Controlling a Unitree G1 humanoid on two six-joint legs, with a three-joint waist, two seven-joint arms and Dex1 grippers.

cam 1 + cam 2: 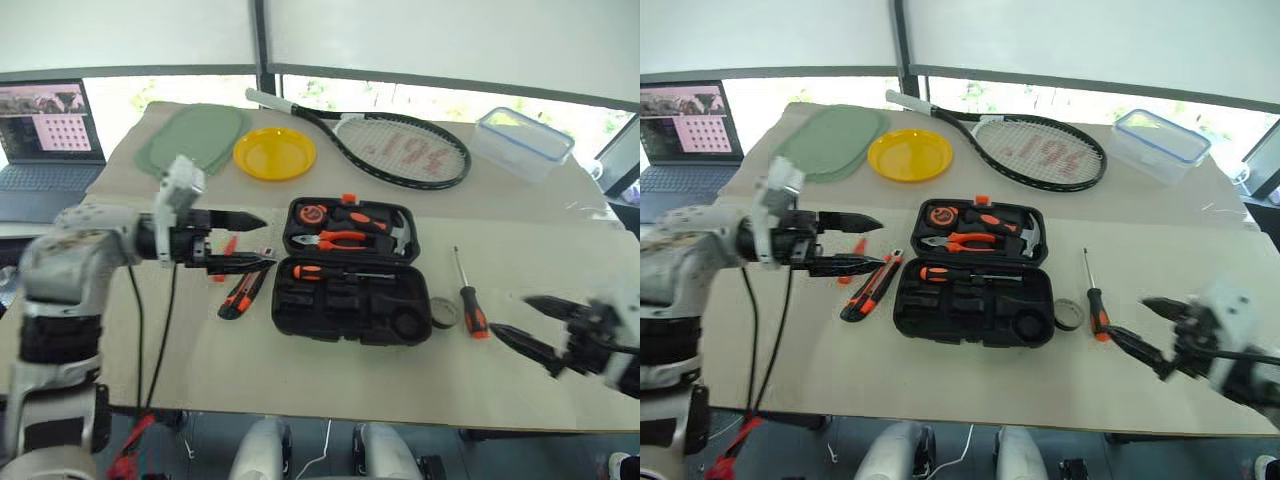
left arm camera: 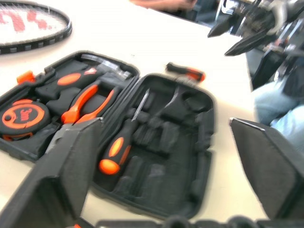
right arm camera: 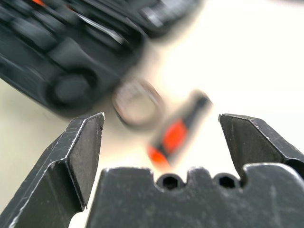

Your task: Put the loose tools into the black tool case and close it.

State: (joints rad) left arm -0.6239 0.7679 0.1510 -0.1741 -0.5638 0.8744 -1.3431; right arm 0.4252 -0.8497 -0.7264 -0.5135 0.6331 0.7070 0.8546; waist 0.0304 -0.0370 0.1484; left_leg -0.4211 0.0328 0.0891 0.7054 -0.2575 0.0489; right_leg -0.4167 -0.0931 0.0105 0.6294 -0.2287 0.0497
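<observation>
The black tool case (image 1: 300, 318) lies open at the table's middle. One black-and-orange screwdriver (image 1: 330, 272) rests in its near half. The tape measure, pliers and hammer fill the far half. Left of the case lie the utility knife (image 1: 243, 293) and the small orange tester screwdriver (image 1: 228, 250). To its right are the grey tape roll (image 1: 443, 312) and a second screwdriver (image 1: 468, 300). My left gripper (image 1: 265, 242) hangs open and empty above the knife, pointing at the case. My right gripper (image 1: 512, 316) is open and empty just right of that second screwdriver (image 3: 178, 130).
A tennis racket (image 1: 400, 148), a yellow plate (image 1: 274, 153) and a green mat (image 1: 195, 138) lie at the back of the table. A clear blue-rimmed box (image 1: 522, 142) stands back right. A laptop (image 1: 45, 135) sits off the left end. A person's jeans (image 2: 280, 114) show beyond the near edge.
</observation>
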